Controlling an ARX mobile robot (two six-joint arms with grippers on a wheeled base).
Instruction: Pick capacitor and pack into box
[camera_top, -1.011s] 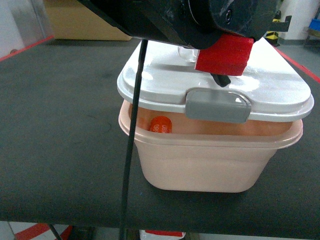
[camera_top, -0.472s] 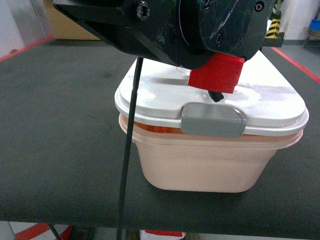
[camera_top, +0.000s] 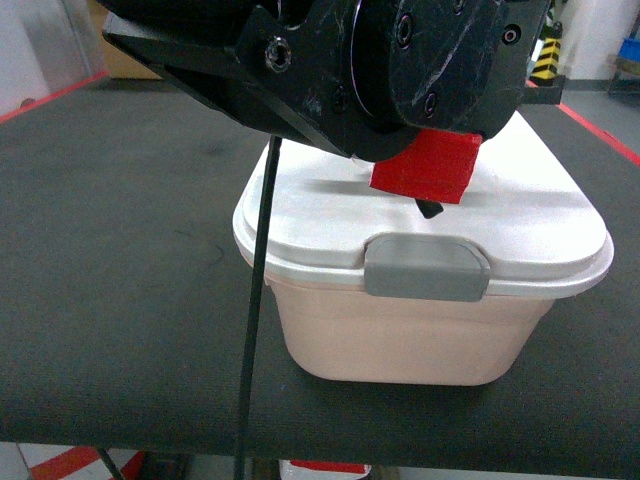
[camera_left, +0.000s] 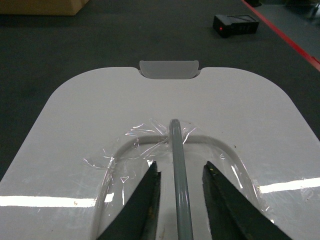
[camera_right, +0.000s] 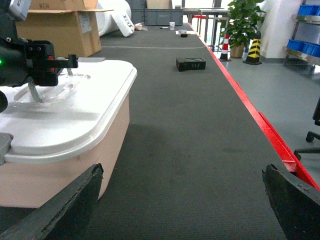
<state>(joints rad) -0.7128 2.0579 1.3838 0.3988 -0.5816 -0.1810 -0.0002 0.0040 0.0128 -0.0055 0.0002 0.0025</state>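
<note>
Left gripper (camera_left: 179, 197) sits directly above the box (camera_top: 410, 335), its dark fingers (camera_left: 145, 205) opening around the clear handle (camera_left: 176, 150) on the white lid (camera_top: 330, 215), the handle's bar running lengthwise between them. No capacitor is visible now, the lid hiding the box's inside. Right gripper (camera_right: 180, 200) hangs released beside the box's right, well apart from the lid, so the left arm is nearer. A second ago the lid was tilted up, showing the orange capacitor inside; now it lies flat, its grey latch (camera_top: 427, 268) over the rim, on the box.
</note>
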